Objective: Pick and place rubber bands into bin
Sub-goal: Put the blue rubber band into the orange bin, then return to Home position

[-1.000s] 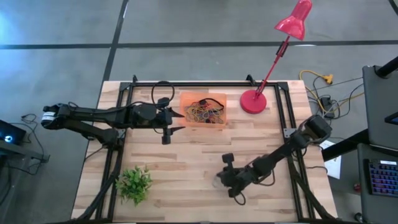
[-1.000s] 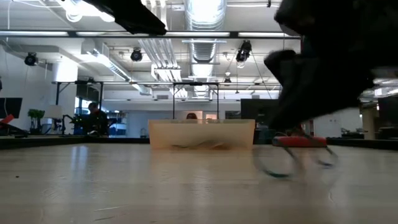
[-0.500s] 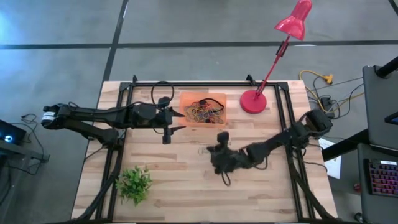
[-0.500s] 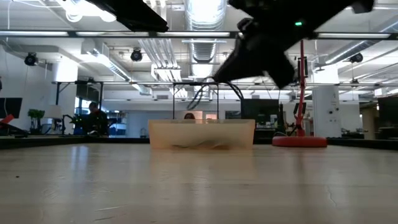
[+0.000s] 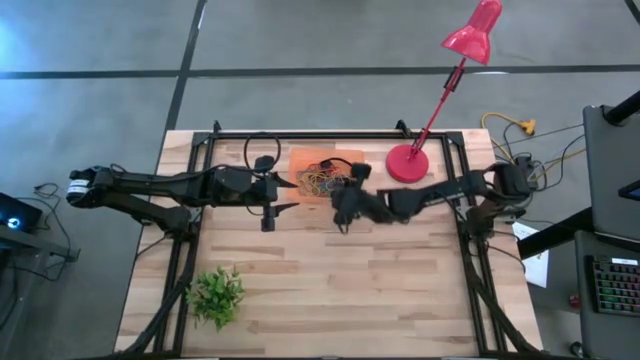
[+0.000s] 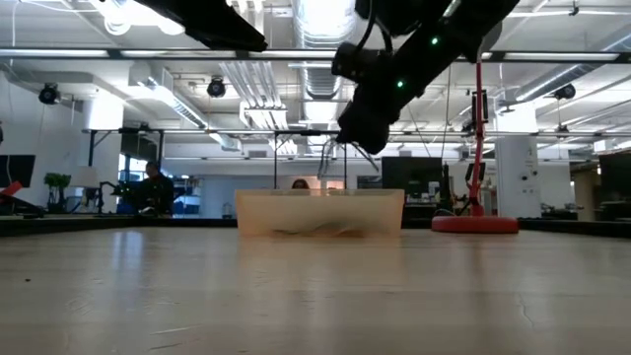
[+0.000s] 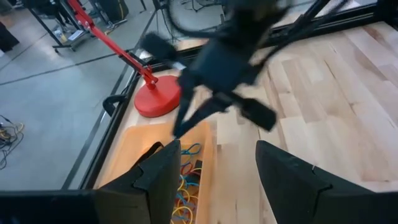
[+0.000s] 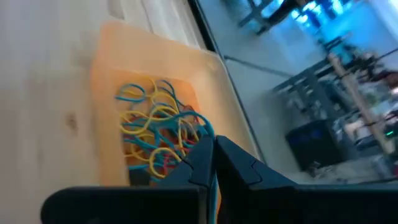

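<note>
The orange bin point(image 5: 300, 160) stands at the table's far middle and holds a tangle of blue, yellow and red rubber bands point(image 8: 155, 140). My right gripper point(image 5: 335, 203) hovers above the bin's near edge and is shut on one thin rubber band point(image 6: 333, 158), which dangles below it. My left gripper point(image 5: 288, 195) waits open just left of the bin, raised off the table. In its wrist view the bin point(image 7: 134, 165) lies ahead of its spread fingers point(image 7: 163, 177). My right gripper pinches a thin rubber band between its shut fingertips point(image 8: 202, 163), with a bluish strand point(image 8: 215, 190) showing in the seam between them. The fingers slant downward from the table's right side. The band hangs slack in loops point(image 6: 370, 153) below them, clear of the table and above the bin's rim.
A red desk lamp stands with its round base point(image 5: 407, 163) just right of the bin and its arm leaning to the far right. A small green plant point(image 5: 216, 293) sits at the near left corner. The near half of the wooden table point(image 5: 330, 290) is bare.
My right gripper has swung from the table's near right toward the far edge and left to the bin, rising and staying shut. The rubber band, which trailed close to the tabletop, has been lifted clear and now hangs above the bin's rim.
</note>
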Action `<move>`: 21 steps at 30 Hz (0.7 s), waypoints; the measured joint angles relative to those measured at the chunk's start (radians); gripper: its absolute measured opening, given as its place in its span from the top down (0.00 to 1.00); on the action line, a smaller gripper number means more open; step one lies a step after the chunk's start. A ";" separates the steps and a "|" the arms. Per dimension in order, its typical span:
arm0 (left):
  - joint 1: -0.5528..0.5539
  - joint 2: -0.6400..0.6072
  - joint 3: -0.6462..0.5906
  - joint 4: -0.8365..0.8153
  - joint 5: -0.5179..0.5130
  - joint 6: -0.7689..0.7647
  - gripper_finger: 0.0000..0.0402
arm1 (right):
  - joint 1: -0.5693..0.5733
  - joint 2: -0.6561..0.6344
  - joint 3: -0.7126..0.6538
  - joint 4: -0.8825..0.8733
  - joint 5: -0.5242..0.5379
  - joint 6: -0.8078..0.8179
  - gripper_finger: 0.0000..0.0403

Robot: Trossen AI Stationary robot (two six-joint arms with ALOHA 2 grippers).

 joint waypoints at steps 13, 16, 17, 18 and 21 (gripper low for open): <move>0.000 0.001 0.000 0.000 0.000 0.016 0.52 | -0.186 0.000 -0.001 -0.008 -0.404 0.083 0.85; 0.000 0.001 0.000 0.000 0.000 0.016 0.52 | -0.190 0.000 -0.001 -0.009 -0.401 0.083 0.75; 0.000 0.001 0.000 0.000 0.000 0.020 0.52 | -0.191 0.000 -0.001 -0.009 -0.401 0.083 0.72; 0.000 0.001 0.000 0.000 0.000 0.031 0.52 | -0.192 0.000 -0.001 -0.008 -0.401 0.082 0.69; 0.000 0.000 0.000 0.000 0.000 0.088 0.52 | -0.191 0.000 -0.001 0.003 -0.402 0.051 0.62</move>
